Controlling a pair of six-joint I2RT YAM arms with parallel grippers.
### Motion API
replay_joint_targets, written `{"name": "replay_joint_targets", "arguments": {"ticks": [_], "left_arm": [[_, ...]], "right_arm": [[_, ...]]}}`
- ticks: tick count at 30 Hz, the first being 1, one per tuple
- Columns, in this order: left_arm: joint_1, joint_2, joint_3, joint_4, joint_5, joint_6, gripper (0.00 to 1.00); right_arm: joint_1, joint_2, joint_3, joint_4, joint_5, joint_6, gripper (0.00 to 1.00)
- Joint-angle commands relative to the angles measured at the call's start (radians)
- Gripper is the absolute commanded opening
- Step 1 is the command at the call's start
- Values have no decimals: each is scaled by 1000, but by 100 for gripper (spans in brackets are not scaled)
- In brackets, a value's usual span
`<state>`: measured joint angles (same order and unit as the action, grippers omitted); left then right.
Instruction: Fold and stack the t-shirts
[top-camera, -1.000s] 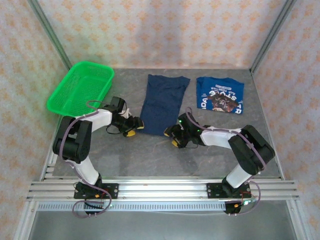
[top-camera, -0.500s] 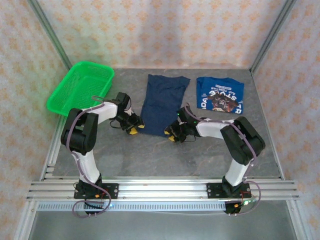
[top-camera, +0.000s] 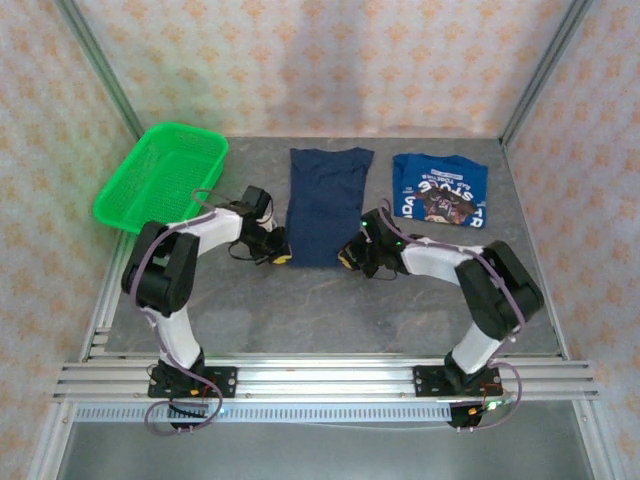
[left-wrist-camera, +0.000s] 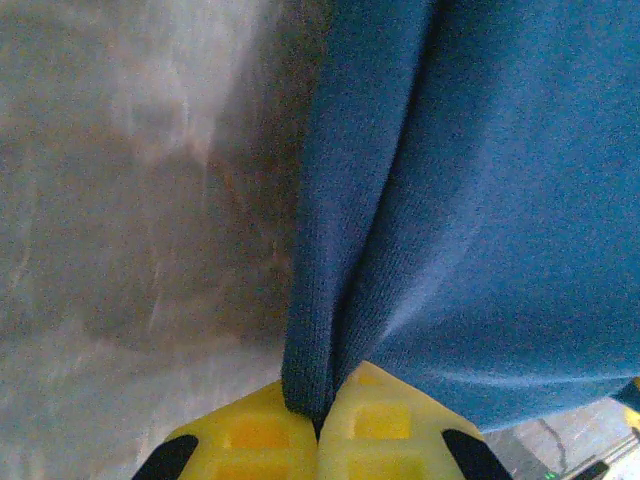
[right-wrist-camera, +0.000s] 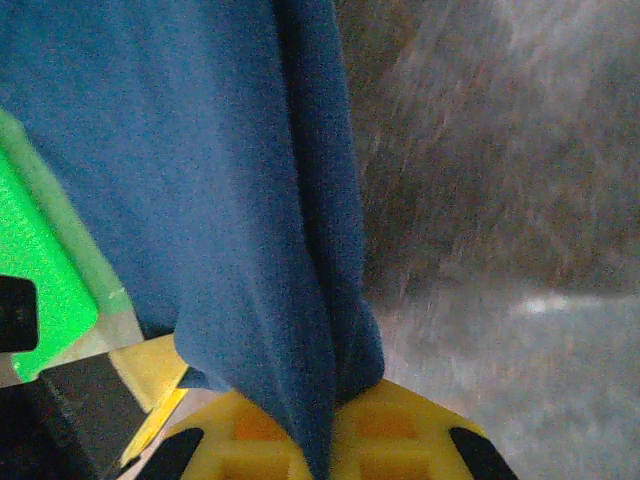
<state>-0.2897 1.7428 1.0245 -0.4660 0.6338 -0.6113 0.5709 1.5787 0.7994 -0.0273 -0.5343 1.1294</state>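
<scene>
Both pincers are clamped on the navy t-shirt (top-camera: 326, 200). The left gripper (top-camera: 280, 257) bites its near left corner and the right gripper (top-camera: 347, 260) bites its near right corner, so the two face each other across the shirt's near edge.

The grey table (top-camera: 320, 310) is the largest thing, and the navy t-shirt lies on it lengthwise, running from its far hem towards the arms. Both arms reach in from either side of the shirt and bend inward to its near corners.

The green mesh basket (top-camera: 160, 175) sits to the left of the navy t-shirt, well apart from it and level with its far half. The navy t-shirt itself is a long rectangle, mostly flat, with its far hem near the back of the table.

The brighter blue t-shirt (top-camera: 440, 190) is folded into a smaller block with white lettering and a dark graphic on top. It lies just right of the navy t-shirt beside its far half, with a strip of bare table between them.

On the left wrist camera, the left gripper (left-wrist-camera: 318, 420) has its yellow fingers (left-wrist-camera: 250, 435) pressed together on a ridge of navy cloth. On the right wrist camera, the right gripper (right-wrist-camera: 320, 440) pinches a fold the same way.
</scene>
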Motion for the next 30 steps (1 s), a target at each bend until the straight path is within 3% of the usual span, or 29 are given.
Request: {"name": "replay_joint_targets", "arguments": {"ticks": [1, 11, 17, 22, 30], "left_arm": [[-39, -113, -88, 3, -80, -27, 0], [-227, -536, -357, -63, -185, -264, 0], [-273, -684, -345, -162, -216, -328, 0], [-263, -661, -211, -204, -204, -314, 0], [-138, -433, 31, -218, -123, -218, 0]], "right_arm": [[37, -88, -49, -84, 28, 1, 0], [283, -371, -164, -233, 136, 155, 0], [334, -480, -138, -335, 187, 173, 0], [276, -482, -50, -387, 188, 114, 0], [20, -294, 183, -452, 28, -107, 0]]}}
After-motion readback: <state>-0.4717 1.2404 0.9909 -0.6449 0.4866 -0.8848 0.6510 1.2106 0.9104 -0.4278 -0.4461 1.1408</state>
